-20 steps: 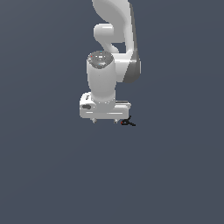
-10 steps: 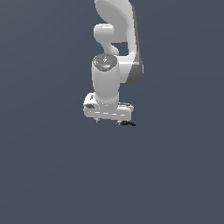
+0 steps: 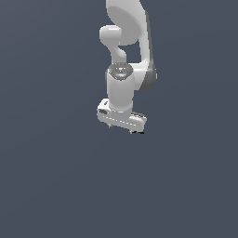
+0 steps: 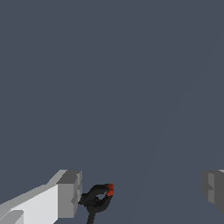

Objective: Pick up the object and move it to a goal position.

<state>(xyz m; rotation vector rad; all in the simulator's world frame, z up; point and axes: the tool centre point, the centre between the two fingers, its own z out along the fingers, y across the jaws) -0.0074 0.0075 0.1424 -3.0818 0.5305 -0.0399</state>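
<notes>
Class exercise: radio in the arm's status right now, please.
Gripper open, fingers wide apart. Black object sits beside one finger, not clamped. Nothing seen in the way.

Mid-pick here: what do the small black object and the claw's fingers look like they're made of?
The object: matte black, thin looped shape with a red spot, perhaps plastic or rubber; the render leaves it open. The claw fingers: flat matte grey pads on smooth white bodies, plastic- or painted-metal-looking, no gloss.

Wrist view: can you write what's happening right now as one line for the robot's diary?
gripper: open | object: black with red spot, beside one finger, not clamped | stage: lining up grasp | goal: not visible
</notes>
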